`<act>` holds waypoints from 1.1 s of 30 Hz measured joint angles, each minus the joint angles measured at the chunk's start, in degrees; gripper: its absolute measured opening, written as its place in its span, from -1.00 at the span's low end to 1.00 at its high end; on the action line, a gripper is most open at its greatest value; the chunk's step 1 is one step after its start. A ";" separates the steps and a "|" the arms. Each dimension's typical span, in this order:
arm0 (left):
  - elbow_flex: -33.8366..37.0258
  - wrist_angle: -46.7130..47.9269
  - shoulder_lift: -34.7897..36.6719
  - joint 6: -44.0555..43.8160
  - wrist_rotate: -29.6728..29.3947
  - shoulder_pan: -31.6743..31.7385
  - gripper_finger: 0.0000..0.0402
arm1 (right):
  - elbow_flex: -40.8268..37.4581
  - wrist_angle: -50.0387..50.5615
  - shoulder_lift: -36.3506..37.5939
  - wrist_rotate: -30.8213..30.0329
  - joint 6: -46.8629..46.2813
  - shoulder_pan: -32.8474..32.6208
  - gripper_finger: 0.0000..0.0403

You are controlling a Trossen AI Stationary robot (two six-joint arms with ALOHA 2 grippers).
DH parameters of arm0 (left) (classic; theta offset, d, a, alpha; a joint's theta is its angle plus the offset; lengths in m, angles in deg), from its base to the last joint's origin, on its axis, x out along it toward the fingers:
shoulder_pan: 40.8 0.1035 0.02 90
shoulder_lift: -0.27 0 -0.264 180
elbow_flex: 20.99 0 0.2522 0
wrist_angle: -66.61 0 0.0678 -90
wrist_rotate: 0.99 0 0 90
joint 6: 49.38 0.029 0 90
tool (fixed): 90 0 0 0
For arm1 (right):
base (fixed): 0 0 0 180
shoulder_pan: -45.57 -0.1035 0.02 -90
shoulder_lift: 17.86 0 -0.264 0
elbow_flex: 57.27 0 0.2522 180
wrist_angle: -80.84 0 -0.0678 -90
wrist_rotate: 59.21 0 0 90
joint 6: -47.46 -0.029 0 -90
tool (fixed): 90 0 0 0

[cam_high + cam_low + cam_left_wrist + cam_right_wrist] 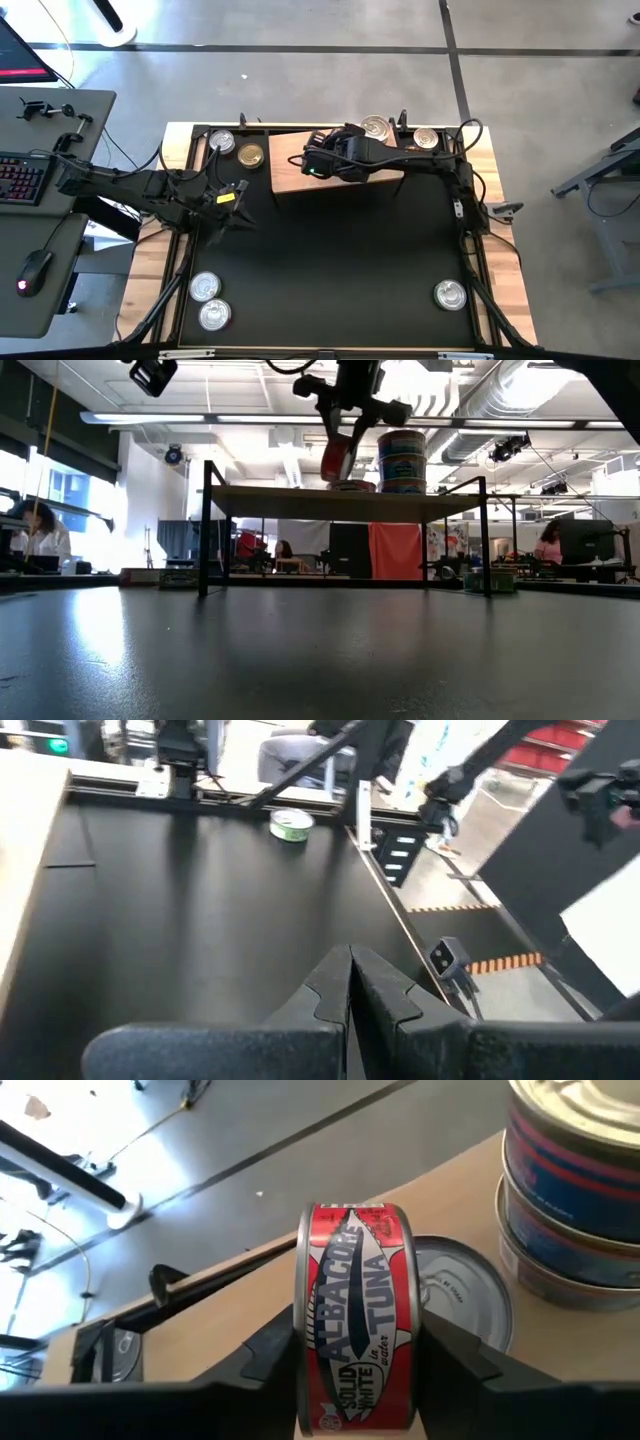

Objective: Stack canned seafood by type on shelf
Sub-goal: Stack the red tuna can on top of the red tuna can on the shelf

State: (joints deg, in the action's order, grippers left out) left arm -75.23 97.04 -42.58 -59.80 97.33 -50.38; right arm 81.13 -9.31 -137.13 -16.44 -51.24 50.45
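The shelf (290, 178) stands at the far middle of the black mat. My right gripper (355, 1355) is over it, shut on a red albacore tuna can (352, 1320). Behind that can, a silver-lidded can (465, 1295) lies flat on the shelf board. Beside it stands a stack of bluish-labelled cans (575, 1190). The low view shows the red can (337, 460) on edge just above the flat can (350, 486). My left gripper (350, 985) waits shut above the mat's left side (235, 203). My right gripper pinches the red can by its two flat faces, one finger (268, 1360) on each side. The label band (352, 1280) faces the wrist camera. The fingers slant down from the table's right side. The can stands on edge; whether it touches the flat can below, I cannot tell.
Loose cans lie on the mat: two at the far left (221, 141) (251, 155), one at the far right (425, 137), two at the near left (205, 287) (215, 315), one at the near right (450, 294). The mat's middle is bare.
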 joint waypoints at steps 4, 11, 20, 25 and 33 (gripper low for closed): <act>0.01 0.09 0.00 -1.06 -4.18 0.02 -1.00 | 0.00 0.95 0.00 0.00 -0.24 0.07 -0.32; 0.01 0.07 0.00 -1.02 -4.48 0.02 -1.00 | 0.01 2.99 0.00 2.94 -0.04 0.00 -0.20; 0.01 0.21 0.00 -0.97 -4.48 0.02 -1.00 | 0.02 3.85 0.00 7.72 3.93 0.39 -0.17; 0.04 0.26 0.00 -0.97 -4.48 0.02 -1.00 | 0.02 5.39 0.00 10.05 4.89 0.38 -0.17; 0.04 0.28 0.00 -0.41 -4.50 0.02 -1.00 | 0.02 7.52 0.00 10.38 3.12 0.40 -0.18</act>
State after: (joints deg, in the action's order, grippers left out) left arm -75.20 97.32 -42.58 -60.21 92.84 -50.36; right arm 81.15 -1.79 -137.13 -6.05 -48.11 50.85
